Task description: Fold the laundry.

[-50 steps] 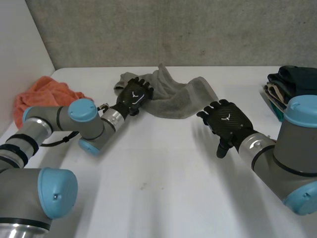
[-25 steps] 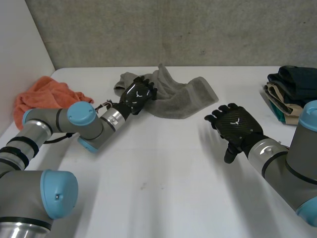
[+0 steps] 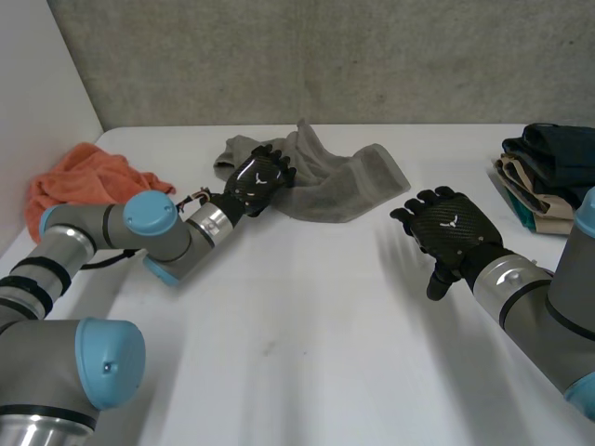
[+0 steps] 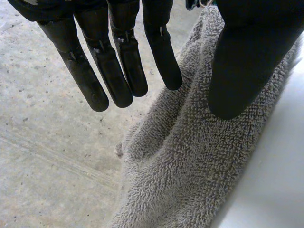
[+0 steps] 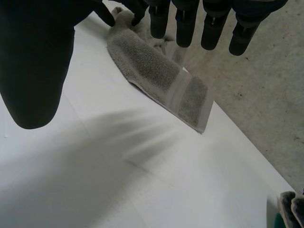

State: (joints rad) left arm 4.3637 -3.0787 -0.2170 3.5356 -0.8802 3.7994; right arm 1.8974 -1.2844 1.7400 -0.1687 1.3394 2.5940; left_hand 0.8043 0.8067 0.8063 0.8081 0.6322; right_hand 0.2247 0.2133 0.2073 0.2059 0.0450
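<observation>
Grey towel (image 3: 325, 186) lies crumpled at the far middle of the white desk (image 3: 307, 316), one end bunched up towards the wall, the other spread flat with a banded hem. Left hand (image 3: 260, 177) sits over the towel's bunched left part. In the left wrist view its fingers (image 4: 118, 71) are straight and spread from the thumb, with nothing clasped and the towel's (image 4: 190, 166) terry pile under the palm (contact with the cloth cannot be told).

Right hand (image 3: 451, 232) hangs above bare desk, well apart from the towel's right end. It is released: the fingers (image 5: 185, 23) are straight, the thumb is out to one side, and it holds nothing. The towel's (image 5: 161, 76) hemmed end lies beyond the fingertips in the right wrist view.

Orange cloth (image 3: 84, 177) is heaped at the desk's far left edge. A stack of folded clothes (image 3: 548, 172), dark on top and beige beneath, sits at the far right.
</observation>
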